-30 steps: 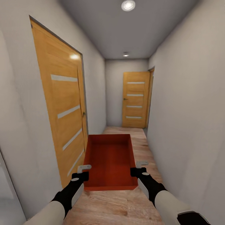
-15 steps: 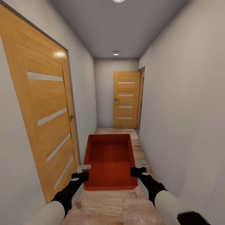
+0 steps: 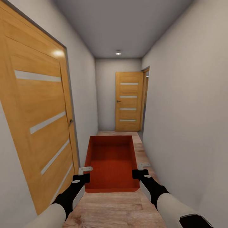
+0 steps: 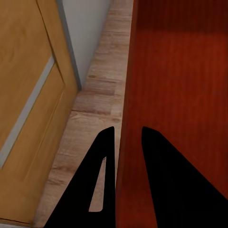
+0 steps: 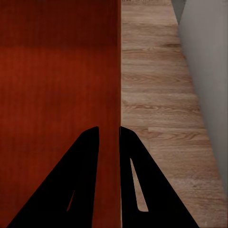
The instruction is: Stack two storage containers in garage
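left gripper (image 3: 85, 173): clamped on storage container (image 3: 111, 161) left wall
right gripper (image 3: 141, 169): clamped on its right wall
container: level between both grippers, above wood hallway floor (image 3: 110, 209)

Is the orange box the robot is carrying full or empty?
Empty: the storage container shows only its bare ribbed bottom in the head view.

Both arms reach forward, left hand (image 3: 85, 172) and right hand (image 3: 141, 168) each clamped shut.
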You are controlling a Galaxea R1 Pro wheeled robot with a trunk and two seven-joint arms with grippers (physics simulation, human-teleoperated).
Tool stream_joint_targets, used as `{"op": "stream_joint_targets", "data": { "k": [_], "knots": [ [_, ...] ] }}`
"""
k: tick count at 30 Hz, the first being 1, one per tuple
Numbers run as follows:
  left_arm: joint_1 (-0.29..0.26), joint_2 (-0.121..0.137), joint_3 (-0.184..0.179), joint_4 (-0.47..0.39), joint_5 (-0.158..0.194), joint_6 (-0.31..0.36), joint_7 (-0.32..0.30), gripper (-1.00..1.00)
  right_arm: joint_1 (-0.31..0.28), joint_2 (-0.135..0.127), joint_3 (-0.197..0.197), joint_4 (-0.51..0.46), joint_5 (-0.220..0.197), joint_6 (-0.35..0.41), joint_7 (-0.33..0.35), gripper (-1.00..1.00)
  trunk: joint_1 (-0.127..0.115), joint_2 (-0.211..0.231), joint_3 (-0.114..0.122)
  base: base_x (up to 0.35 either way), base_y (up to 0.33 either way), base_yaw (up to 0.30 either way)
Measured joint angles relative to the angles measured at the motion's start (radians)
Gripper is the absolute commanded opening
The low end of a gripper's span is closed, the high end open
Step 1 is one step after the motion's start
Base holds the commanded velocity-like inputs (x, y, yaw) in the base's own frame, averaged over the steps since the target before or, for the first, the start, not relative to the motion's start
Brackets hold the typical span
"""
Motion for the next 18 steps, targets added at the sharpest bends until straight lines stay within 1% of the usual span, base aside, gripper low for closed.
{"op": "stream_joint_targets", "data": {
  "k": [11, 18],
  "knots": [
    [0.0, 0.0, -0.002, 0.001, 0.003, 0.0, 0.001, -1.0, 0.0, 0.0, 0.0, 0.0, 0.001, 0.001, 0.0, -1.0, 0.0, 0.0, 0.0, 0.324, 0.083, 0.0],
    [0.0, -0.001, 0.0, 0.003, 0.003, 0.0, 0.001, -1.0, 0.0, 0.0, 0.001, 0.0, 0.001, 0.004, 0.0, -1.0, 0.0, 0.0, 0.0, 0.325, 0.018, 0.0]
  ]
}}
